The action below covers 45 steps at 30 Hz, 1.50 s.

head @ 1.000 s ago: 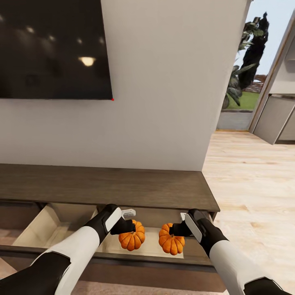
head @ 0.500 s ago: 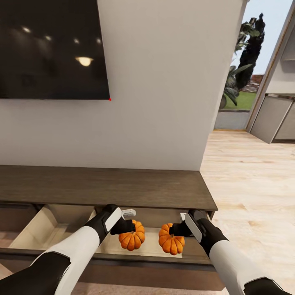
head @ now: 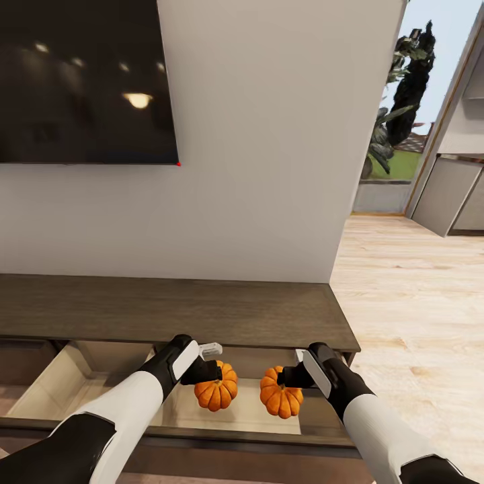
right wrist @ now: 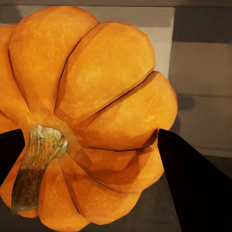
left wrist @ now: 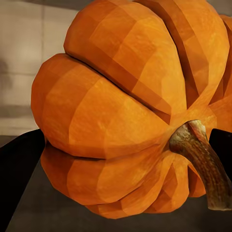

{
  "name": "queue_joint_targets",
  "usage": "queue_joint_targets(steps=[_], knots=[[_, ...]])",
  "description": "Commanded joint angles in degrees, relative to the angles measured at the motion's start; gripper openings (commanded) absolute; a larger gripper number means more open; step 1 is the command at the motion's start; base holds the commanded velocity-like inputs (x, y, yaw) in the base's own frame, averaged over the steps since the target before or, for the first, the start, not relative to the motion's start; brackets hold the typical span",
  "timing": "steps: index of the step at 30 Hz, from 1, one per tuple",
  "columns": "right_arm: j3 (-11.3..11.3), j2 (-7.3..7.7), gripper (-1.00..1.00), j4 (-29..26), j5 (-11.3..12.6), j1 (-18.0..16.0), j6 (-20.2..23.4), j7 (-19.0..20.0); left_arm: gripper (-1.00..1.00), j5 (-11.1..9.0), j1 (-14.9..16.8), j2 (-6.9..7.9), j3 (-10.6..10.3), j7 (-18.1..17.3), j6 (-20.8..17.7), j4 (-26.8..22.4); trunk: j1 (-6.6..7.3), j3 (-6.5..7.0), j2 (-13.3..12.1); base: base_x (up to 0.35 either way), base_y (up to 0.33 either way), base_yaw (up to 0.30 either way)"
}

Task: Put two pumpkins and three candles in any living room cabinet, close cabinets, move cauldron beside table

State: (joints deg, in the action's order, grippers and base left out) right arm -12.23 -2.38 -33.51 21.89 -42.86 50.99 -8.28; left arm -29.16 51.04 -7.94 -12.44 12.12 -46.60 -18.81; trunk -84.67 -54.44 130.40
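At lower centre, the left gripper (head: 214, 378) and right gripper (head: 288, 378) each clamp a bright-orange ribbed pumpkin (head: 216, 391) (head: 281, 398) above the long dark-brown cabinet's open pale drawer (head: 74, 376), neither released; candles, closing and cauldron apparently remain.

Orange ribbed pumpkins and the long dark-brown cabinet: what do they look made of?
Orange ribbed pumpkins: matte, rind-like skin, faceted ribs, dry woody stem; real or plastic unclear. Long dark-brown cabinet: matte dark wood, visible grain on top; pale smooth wood or laminate inside the open drawer.
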Motion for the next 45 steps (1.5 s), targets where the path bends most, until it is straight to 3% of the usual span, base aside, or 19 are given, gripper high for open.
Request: queue_joint_targets(steps=[1,15,35,45], knots=[[-0.25,0.04,-1.0,-0.07,0.57,-0.03,0.13,-0.68,-1.0,-0.63,0.02,0.03,-0.39,0.44,-0.16,-0.09,0.01,-0.05,0.02,0.0,0.0,0.0],[-0.25,0.01,-1.0,-0.07,0.55,-0.03,0.16,-0.68,-1.0,-0.63,0.02,0.03,-0.48,0.44,-0.16,-0.06,-2.84,-2.39,5.24,0.0,0.0,0.0],[-0.25,0.05,-1.0,-0.07,0.55,-0.03,0.15,-0.68,-1.0,-0.63,0.02,0.03,-0.45,0.45,-0.07,0.0,-2.84,-2.39,5.24,0.045,-0.016,0.0],[-0.25,0.04,-1.0,-0.07,0.53,-0.03,0.16,-0.68,-1.0,-0.63,0.02,0.02,-0.48,0.44,-0.07,0.0,-5.04,-4.18,9.25,0.0,0.0,0.0]])
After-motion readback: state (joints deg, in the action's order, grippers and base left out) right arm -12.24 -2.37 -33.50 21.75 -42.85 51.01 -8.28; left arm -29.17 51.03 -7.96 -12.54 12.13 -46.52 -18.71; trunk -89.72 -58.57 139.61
